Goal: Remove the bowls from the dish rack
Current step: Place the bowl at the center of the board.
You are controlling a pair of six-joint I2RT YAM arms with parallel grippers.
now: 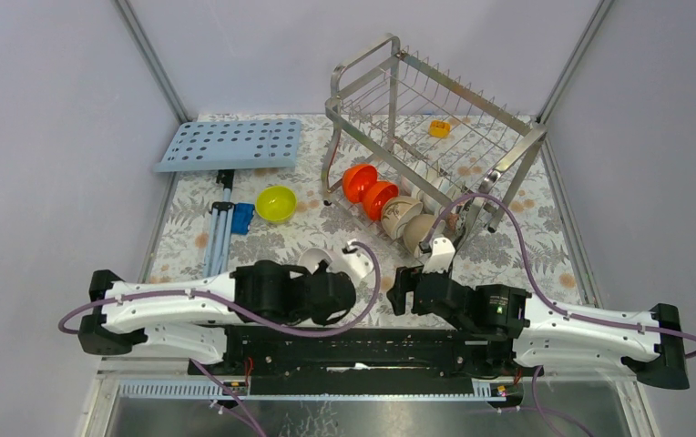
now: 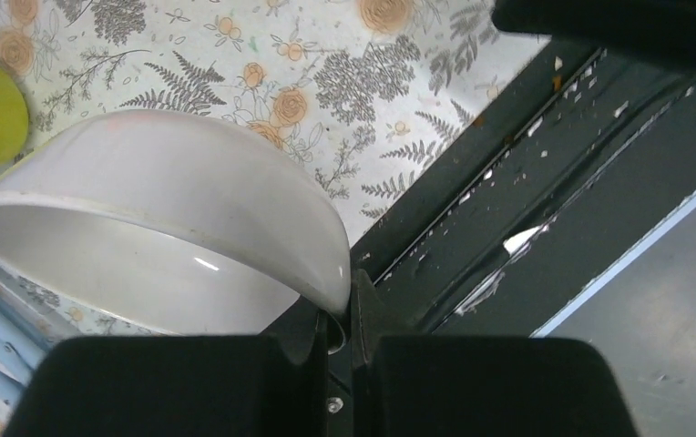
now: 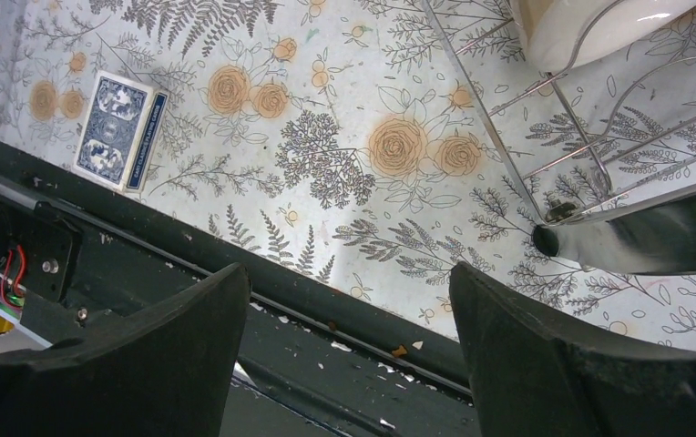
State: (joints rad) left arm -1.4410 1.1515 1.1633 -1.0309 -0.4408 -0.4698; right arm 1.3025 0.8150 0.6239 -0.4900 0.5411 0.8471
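Left hand [image 2: 341, 319] pinches a white bowl [image 2: 171, 200] by its rim over the table [image 2: 399, 82] — right hand [image 3: 349, 314] spread wide near the dish rack [image 3: 654, 238].

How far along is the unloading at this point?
Done: one yellow-green bowl sits on the table. In hand: the left hand is shut on the rim of a white bowl, outside the dish rack; the right hand is open and empty. Left: at least two orange bowls and two beige bowls sit in the rack.
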